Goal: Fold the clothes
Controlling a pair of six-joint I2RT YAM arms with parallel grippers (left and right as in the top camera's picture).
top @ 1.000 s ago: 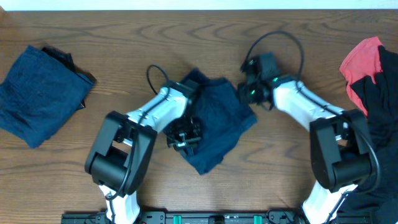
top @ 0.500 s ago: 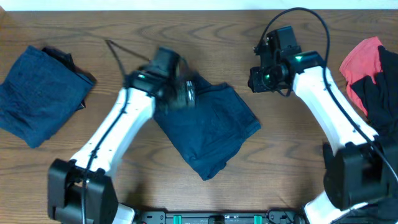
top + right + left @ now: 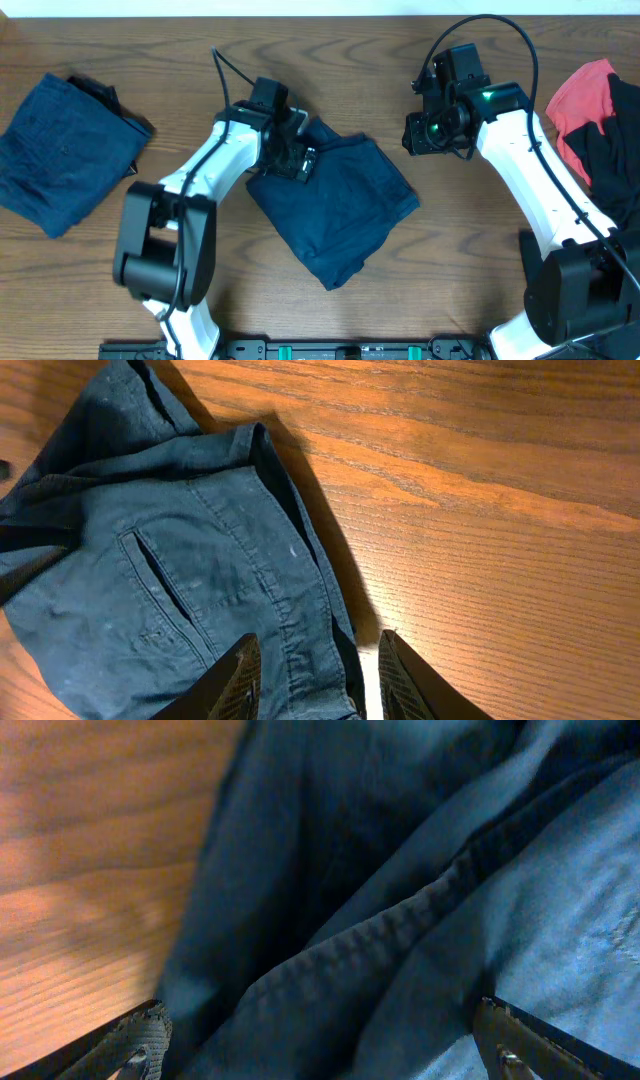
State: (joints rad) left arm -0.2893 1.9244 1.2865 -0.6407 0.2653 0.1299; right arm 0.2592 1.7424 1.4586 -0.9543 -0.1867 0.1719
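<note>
- The dark navy shorts [image 3: 340,210] lie rumpled in the middle of the wooden table [image 3: 450,280]. They sit at a slant, with one corner pointing toward the near edge.
- The left gripper [image 3: 292,152] sits low at the upper left edge of the shorts. In the wrist view its fingers [image 3: 135,1042] stand far apart at the bottom corners of the picture. A ridged seam [image 3: 400,915] and soft folds of navy cloth run between them.
- That pincer is spread wide and has nothing pinched (whether the tips brush the fabric cannot be told).
- The right gripper [image 3: 320,685] hangs over the table by the upper right corner of the shorts, clear of the cloth.
- Its fingers [image 3: 238,678] are parted a moderate way and hold nothing. The edge of the shorts and its shadow on the wood show between them.
- The right wrist view also shows a slit pocket [image 3: 160,585] on the flat face of the shorts.
- A folded navy garment [image 3: 65,150] rests at the far left of the table, well apart from both arms. A bit of black shows at its upper right corner.
- At the right edge lies a red piece [image 3: 585,95], with a black piece [image 3: 610,165] overlapping its lower side. Both are well apart from the shorts.
</note>
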